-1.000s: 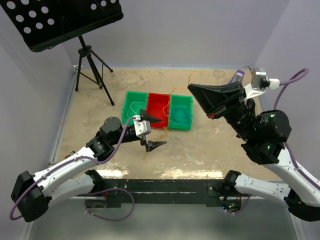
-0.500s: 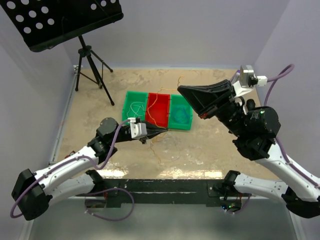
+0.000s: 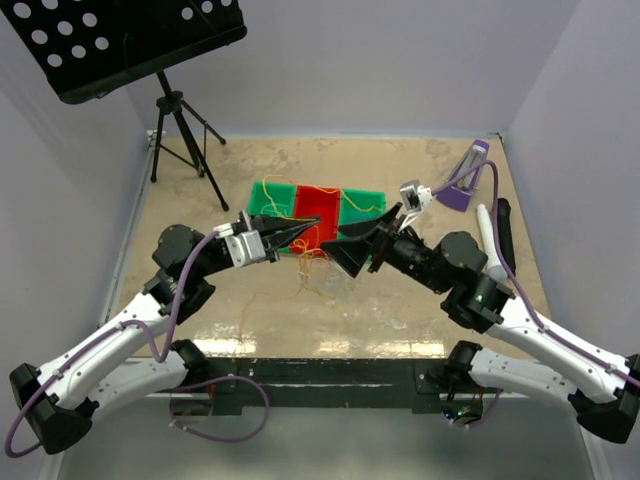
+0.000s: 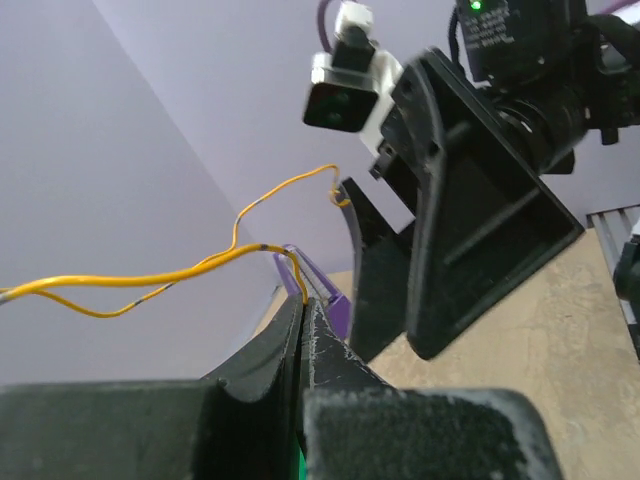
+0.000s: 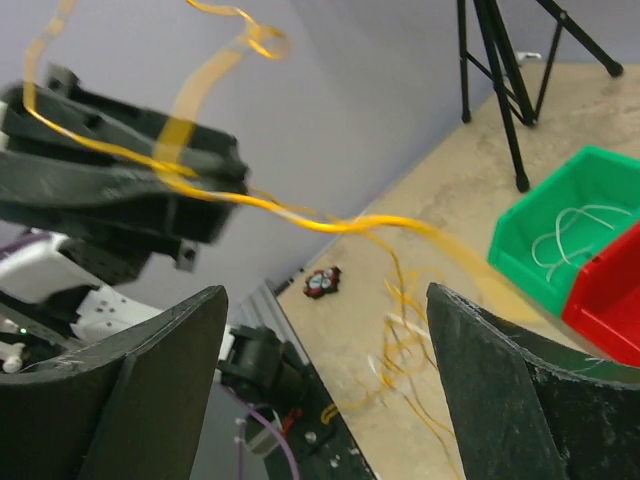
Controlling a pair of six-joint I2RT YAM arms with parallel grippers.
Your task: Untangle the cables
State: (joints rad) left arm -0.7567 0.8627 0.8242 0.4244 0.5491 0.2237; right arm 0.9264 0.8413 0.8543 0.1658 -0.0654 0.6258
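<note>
My left gripper (image 3: 306,236) is shut on the yellow-orange cable (image 4: 247,249), which leaves the tips of its fingers (image 4: 318,330) and runs off in the air to the left. More of this cable (image 3: 316,270) lies in loose loops on the table and over the bins. The right gripper (image 3: 356,244) faces the left one at close range, open wide. Between its spread fingertips (image 5: 203,318) the yellow cable (image 5: 330,222) passes untouched, with the tangle (image 5: 405,350) on the table below. A white cable (image 5: 566,224) lies in a green bin (image 5: 560,195).
A row of bins sits mid-table: green (image 3: 262,201), red (image 3: 318,205), green (image 3: 363,200). A purple stand (image 3: 466,184) is at the back right. A black music stand (image 3: 130,35) on a tripod (image 3: 186,140) fills the back left corner. Walls close three sides.
The left gripper shut on the yellow cable and lifted it toward the bins. The right arm swung down from the back right to the centre, and its jaws opened.
</note>
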